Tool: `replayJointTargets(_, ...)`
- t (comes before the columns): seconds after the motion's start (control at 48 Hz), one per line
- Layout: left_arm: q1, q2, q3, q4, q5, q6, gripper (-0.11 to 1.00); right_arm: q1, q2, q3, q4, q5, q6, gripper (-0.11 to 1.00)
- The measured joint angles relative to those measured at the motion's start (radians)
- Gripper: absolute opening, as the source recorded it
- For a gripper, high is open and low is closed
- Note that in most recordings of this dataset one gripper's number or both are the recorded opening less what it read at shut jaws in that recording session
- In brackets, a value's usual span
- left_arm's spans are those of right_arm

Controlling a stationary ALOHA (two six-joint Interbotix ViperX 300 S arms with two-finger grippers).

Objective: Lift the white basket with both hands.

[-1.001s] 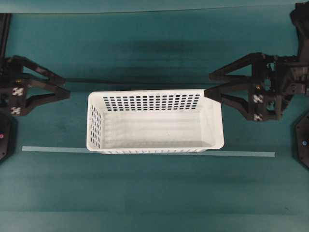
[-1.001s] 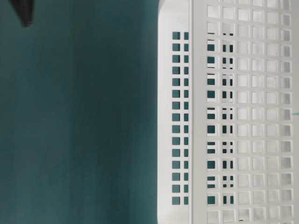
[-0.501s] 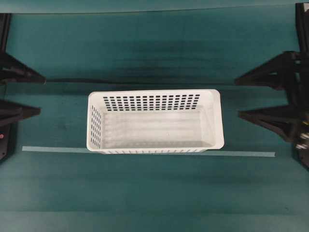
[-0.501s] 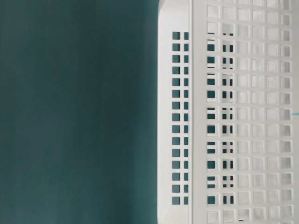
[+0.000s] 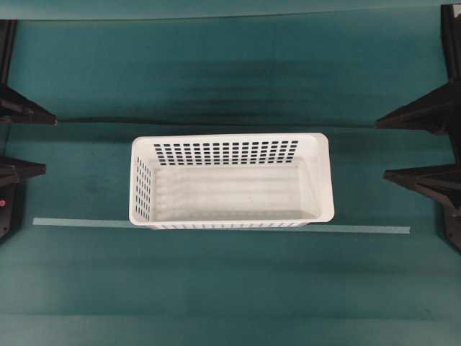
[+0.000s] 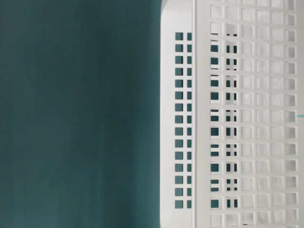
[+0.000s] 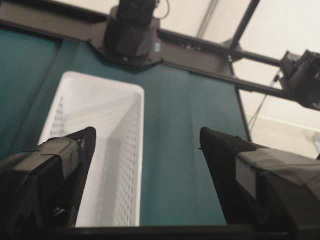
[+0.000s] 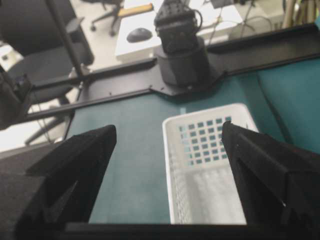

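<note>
A: Since the white basket (image 5: pixel 230 182) sits flat on the green table (image 5: pixel 230 288), approx. in the middle, open side up and nothing in it, I judge the lift is not begun.

B: Agree. Long axis runs left-right in the overhead view, parallel to the pale tape strip (image 5: pixel 360 230) just beside its near wall. Short end walls face the two arms.

A: Left claw (image 5: pixel 21 143) is at the left edge, spread wide, well apart from the basket. Right claw (image 5: pixel 418 150) is the same on the other side, also spread, holding nothing.

B: So the step is approach, I think. Next move prob. needs both claws brought inward to the end walls, each w/ one finger inside the rim and one outside, then closing and rising together so the basket does not tilt.
</note>
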Motion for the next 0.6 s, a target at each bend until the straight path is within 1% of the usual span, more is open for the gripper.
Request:
replayJointTargets(0.271, 0.002, 0.000, 0.005, 0.002, -0.038, 0.000, 0.90, 0.003, -0.014, 0.002, 0.000, -0.008, -0.002, 0.91)
replayJointTargets(0.605, -0.005, 0.000, 0.011, 0.002, -0.043, 0.002, 0.90, 0.006, -0.023, 0.003, 0.000, -0.008, -0.002, 0.91)
